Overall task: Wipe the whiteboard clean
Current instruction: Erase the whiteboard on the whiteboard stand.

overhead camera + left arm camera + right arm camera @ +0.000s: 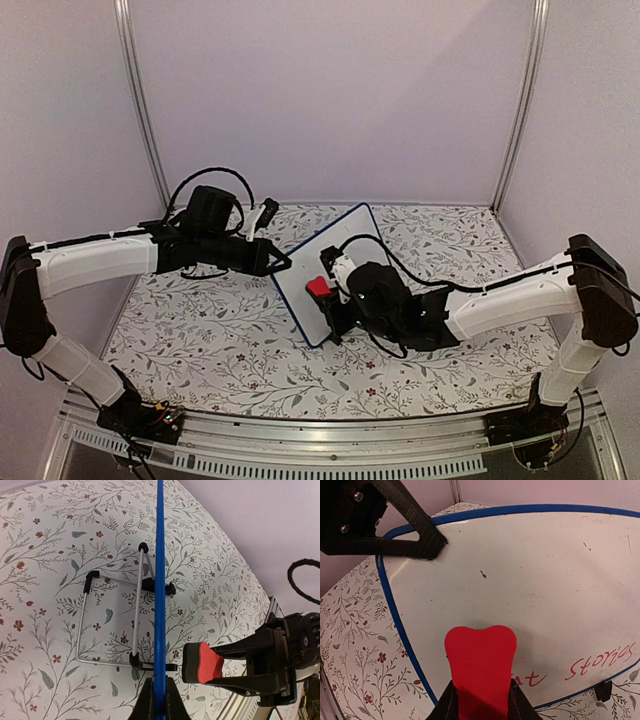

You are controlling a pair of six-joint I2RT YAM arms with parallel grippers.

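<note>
Whiteboard (345,250) is propped tilted on a wire stand (107,625), mid-counter (200,340). Its blue rim is pinched at the 9 o'clock edge by the left end effector (159,702), apparently to steady it. A red eraser (480,655) is clamped in the right end effector (480,702) and held just off the board face. Wiping step judged in hand. Red writing (600,662) is seen at 4 o'clock of the eraser, so pressing on and stroking that way is called for.

You're in a lab test booth: plain lilac panel walls (330,100), metal corner posts (140,100), a floral-cloth table (220,340), left arm (100,262) and right arm (510,300) bolted to an aluminium rail (330,435).
</note>
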